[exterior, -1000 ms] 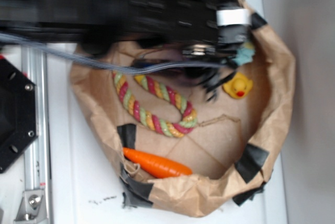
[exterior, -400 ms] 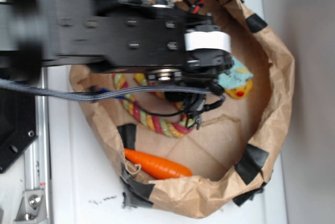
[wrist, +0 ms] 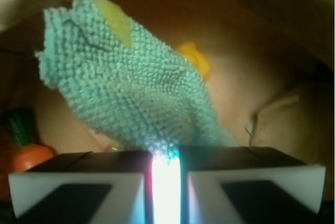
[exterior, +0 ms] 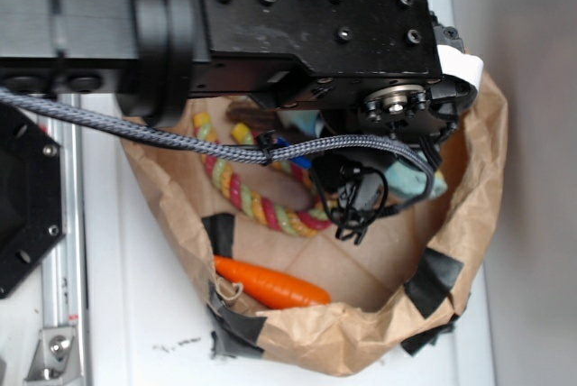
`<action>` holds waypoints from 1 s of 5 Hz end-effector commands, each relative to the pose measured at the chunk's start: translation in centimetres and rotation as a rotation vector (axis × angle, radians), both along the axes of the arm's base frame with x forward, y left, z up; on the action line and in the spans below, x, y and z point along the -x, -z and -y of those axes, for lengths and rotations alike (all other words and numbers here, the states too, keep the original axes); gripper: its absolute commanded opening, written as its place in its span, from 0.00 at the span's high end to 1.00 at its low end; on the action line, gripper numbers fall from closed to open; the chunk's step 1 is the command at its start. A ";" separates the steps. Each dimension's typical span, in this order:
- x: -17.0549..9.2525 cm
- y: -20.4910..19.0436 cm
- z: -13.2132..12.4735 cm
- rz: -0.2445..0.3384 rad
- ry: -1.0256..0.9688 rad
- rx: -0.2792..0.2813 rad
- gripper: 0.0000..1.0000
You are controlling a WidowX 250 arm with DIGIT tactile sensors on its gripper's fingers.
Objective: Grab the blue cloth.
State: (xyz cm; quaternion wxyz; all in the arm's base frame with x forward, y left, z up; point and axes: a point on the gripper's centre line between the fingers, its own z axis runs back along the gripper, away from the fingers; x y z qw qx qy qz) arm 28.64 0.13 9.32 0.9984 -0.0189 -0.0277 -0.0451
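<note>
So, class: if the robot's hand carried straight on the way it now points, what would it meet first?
Apart from the pale teal-blue terry cloth pinched in the hand, probably the small yellow rubber duck showing just behind it; depth is unclear.

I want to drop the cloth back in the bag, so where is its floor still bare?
Bare paper floor shows between the rope toy, the carrot and the bag's taped right wall. The upper half is crowded: the arm covers it, with the claw shut on the blue cloth.
</note>
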 end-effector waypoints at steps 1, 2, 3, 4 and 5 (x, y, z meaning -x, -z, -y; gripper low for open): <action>-2.6 1.7 -3.4 0.013 -0.083 -0.050 0.00; -2.7 4.0 -3.0 -0.014 -0.066 -0.035 0.00; -2.0 6.1 -2.5 -0.069 -0.061 0.019 0.00; -1.5 7.6 -2.4 -0.107 -0.075 0.008 0.00; -1.7 6.9 -2.9 -0.056 -0.076 -0.021 1.00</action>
